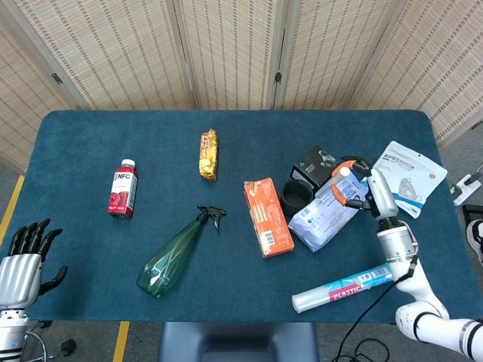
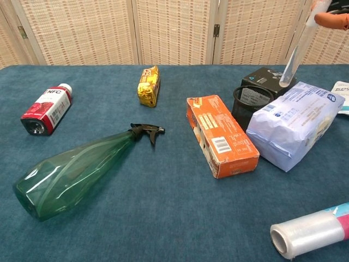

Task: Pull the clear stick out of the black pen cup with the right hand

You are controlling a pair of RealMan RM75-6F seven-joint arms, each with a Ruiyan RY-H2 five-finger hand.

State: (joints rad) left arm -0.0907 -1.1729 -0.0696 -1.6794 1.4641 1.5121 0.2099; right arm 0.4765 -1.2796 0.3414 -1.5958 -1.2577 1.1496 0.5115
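Holding the clear stick (image 2: 299, 48) pinched at upper right, the right hand (image 1: 361, 191) risked dropping it back into the black pen cup (image 2: 250, 103); left hand (image 1: 23, 256) idled, fingers spread.
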